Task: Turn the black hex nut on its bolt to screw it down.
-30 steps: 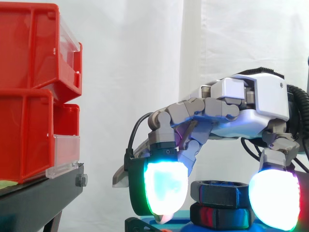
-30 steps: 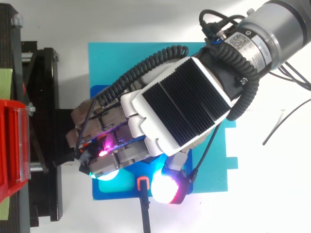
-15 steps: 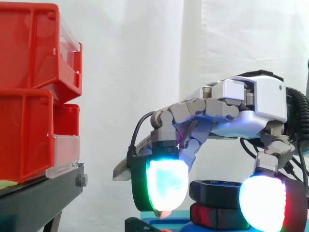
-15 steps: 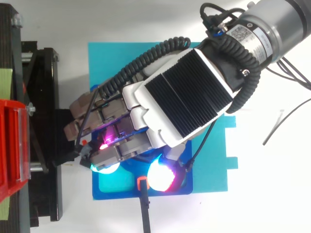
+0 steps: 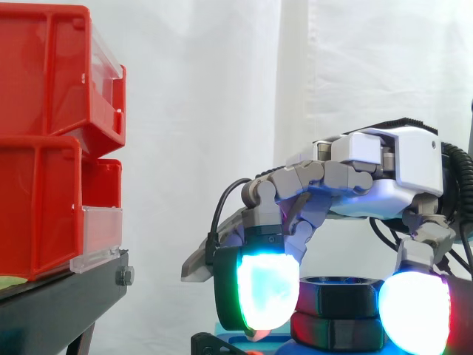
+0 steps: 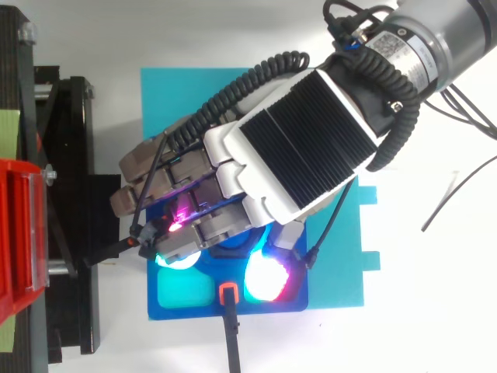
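One white curtain [image 5: 222, 89] is hanging behind the whole scene. Two red bins [image 5: 44, 148] are sitting stacked at the left on a black stand [image 5: 59, 299]. In the top view, the grey arm [image 6: 443, 39] is reaching diagonally from the upper right toward the lower left. It is carrying the hand [image 6: 287, 148], whose ribbed black back is facing up. In the side view, the hand is coming in from the right, palm facing down and lying roughly level above the work.

Beneath it a cyan mat [image 6: 345, 264] is lying on the white table [image 6: 435, 311], and a blue base [image 6: 295, 299] is resting on the mat, near the stand. The black hex nut [image 5: 341, 294] is sitting low at the right of the side view, directly under the palm. It is resting on a second dark hexagonal piece [image 5: 336, 331], which is standing on the blue base.

The fingers are curling downward and gripping the nut. One finger pad [image 5: 262, 288], glowing white, cyan and green, is overlapping the nut's left edge. The thumb pad [image 5: 414, 310], glowing white with green and red rims, is overlapping its right edge.
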You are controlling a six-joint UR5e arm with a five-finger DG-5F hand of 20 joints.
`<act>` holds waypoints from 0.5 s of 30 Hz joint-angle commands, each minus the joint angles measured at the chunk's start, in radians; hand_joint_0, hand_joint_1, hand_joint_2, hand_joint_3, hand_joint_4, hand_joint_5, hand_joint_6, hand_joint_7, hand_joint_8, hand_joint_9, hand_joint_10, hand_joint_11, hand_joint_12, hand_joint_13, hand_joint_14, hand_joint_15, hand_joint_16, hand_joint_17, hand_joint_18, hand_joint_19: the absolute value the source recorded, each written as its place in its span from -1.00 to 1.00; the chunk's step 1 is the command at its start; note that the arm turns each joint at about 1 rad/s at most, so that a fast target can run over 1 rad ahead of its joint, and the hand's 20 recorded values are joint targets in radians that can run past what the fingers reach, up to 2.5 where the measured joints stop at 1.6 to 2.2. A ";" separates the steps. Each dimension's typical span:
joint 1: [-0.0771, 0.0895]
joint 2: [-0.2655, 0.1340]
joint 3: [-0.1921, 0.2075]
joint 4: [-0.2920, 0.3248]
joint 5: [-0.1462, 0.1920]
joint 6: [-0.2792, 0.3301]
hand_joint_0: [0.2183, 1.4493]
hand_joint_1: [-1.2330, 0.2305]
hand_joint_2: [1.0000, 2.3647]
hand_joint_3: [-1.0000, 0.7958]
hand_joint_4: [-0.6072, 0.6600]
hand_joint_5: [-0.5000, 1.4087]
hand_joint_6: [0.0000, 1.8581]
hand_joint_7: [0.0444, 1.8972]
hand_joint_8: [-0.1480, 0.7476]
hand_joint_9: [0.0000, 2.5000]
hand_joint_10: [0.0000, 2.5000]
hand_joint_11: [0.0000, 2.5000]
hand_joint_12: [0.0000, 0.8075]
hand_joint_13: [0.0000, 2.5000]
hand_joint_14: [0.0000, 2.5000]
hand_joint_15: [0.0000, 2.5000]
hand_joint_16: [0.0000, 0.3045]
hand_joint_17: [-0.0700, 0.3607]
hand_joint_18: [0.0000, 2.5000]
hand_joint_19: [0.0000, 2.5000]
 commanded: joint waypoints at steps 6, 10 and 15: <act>-0.006 0.000 -0.001 0.022 -0.010 0.000 -0.65 0.03 -1.00 -0.44 0.42 -0.54 -0.43 0.30 0.02 -0.26 -1.00 -0.82 -0.03 -0.56 -1.00 -0.92 -0.63 -0.08 -0.57 -0.81; -0.010 0.000 -0.001 0.023 -0.012 0.000 -0.59 -0.13 -1.00 -0.44 0.39 -0.54 -0.44 0.34 -0.02 -0.27 -0.99 -0.82 -0.08 -0.57 -1.00 -0.91 -0.65 -0.12 -0.59 -0.81; -0.012 0.002 -0.001 0.023 -0.016 -0.003 -0.54 -0.21 -1.00 -0.44 0.34 -0.55 -0.44 0.36 -0.03 -0.27 -0.99 -0.81 -0.10 -0.58 -1.00 -0.91 -0.67 -0.14 -0.61 -0.80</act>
